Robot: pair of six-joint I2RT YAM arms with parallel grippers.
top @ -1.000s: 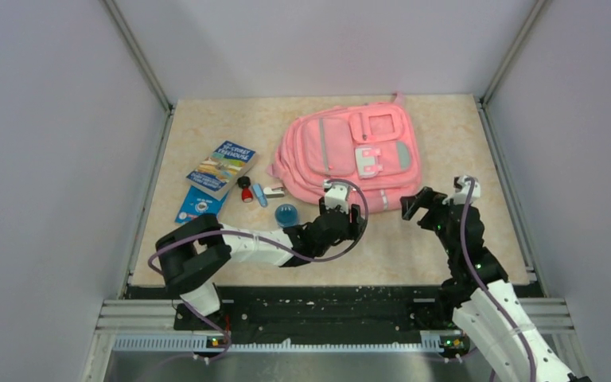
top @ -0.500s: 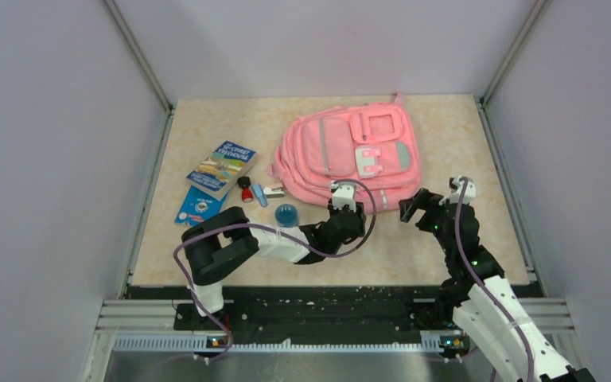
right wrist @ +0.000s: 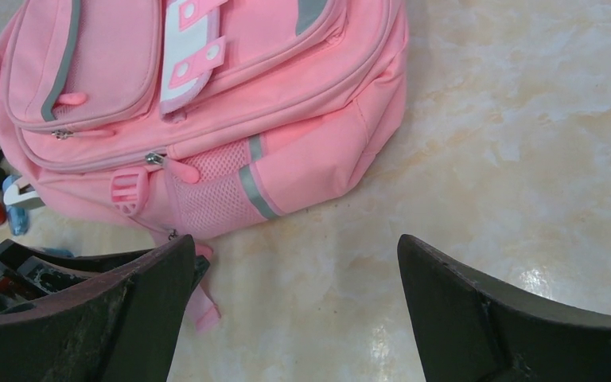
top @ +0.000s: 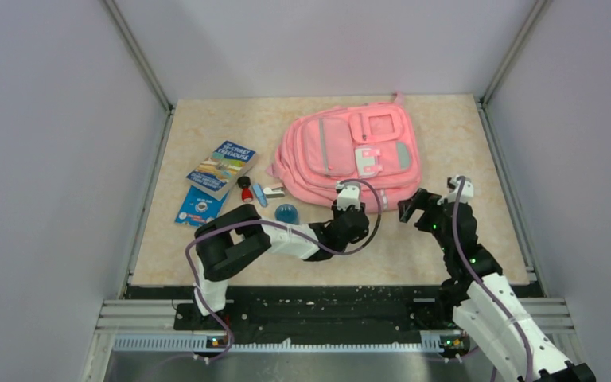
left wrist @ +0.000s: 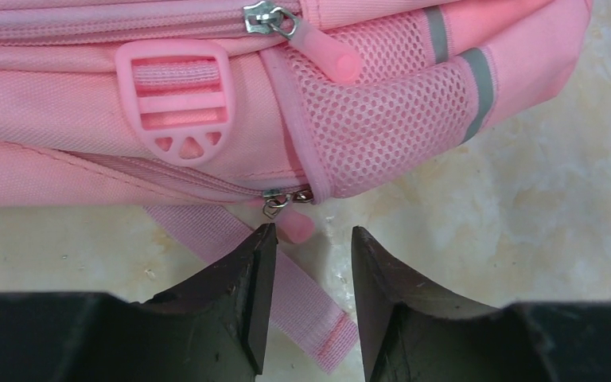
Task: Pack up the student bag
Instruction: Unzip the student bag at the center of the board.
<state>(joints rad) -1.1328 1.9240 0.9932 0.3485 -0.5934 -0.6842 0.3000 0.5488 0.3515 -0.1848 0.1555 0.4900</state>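
The student bag (top: 350, 151) lies flat at the back middle of the table, pink with grey stripes. My left gripper (top: 353, 213) sits low at the bag's near edge. In the left wrist view its jaws (left wrist: 309, 239) stand narrowly open around the lower zipper's pink pull tab (left wrist: 296, 228), which lies by the left fingertip (left wrist: 261, 243) above a pink strap (left wrist: 302, 306); no squeeze on the tab shows. A second zipper pull (left wrist: 326, 52) sits higher on the student bag (left wrist: 207, 119). My right gripper (top: 414, 208) hovers wide open just right of the bag's near corner, (right wrist: 296, 247) empty over bare table beside the student bag (right wrist: 207, 103).
Left of the bag lie a blue book (top: 221, 167), a smaller blue booklet (top: 199, 205), a red-capped bottle (top: 245, 189), a small blue-white item (top: 261, 194), a white clip (top: 274, 191) and a blue round object (top: 286, 214). Grey walls enclose the table (top: 445, 119).
My left arm has stretched further right and forward to the bag's near edge, and its jaws have narrowed. The right gripper has shifted slightly and stays wide open.
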